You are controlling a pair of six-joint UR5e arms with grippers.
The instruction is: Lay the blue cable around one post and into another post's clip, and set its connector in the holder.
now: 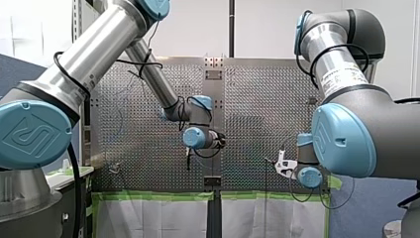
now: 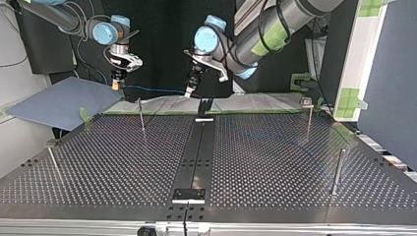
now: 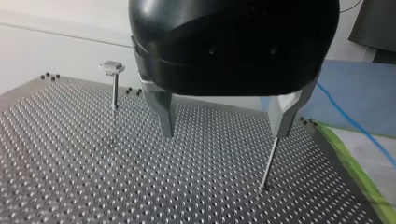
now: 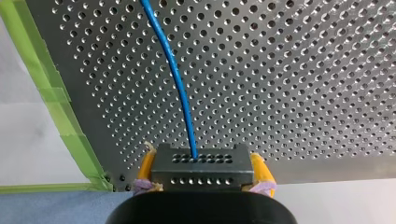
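Two yellow pads (image 4: 260, 170) of right gripper (image 4: 202, 157) pinching dark connector (image 4: 201, 173) at both sides. Blue cable (image 4: 175, 74) out of connector's holed face, running away over perforated desk (image 4: 303, 70). Left gripper (image 3: 223, 126) spread wide, nothing between metal fingers (image 3: 164, 114), hovering over desk. Thin post (image 3: 268, 163) just below one fingertip, contact unclear. Clip-topped post (image 3: 112, 81) further ahead. Cable also off desk, beyond green tape (image 3: 355, 172) beside left gripper.
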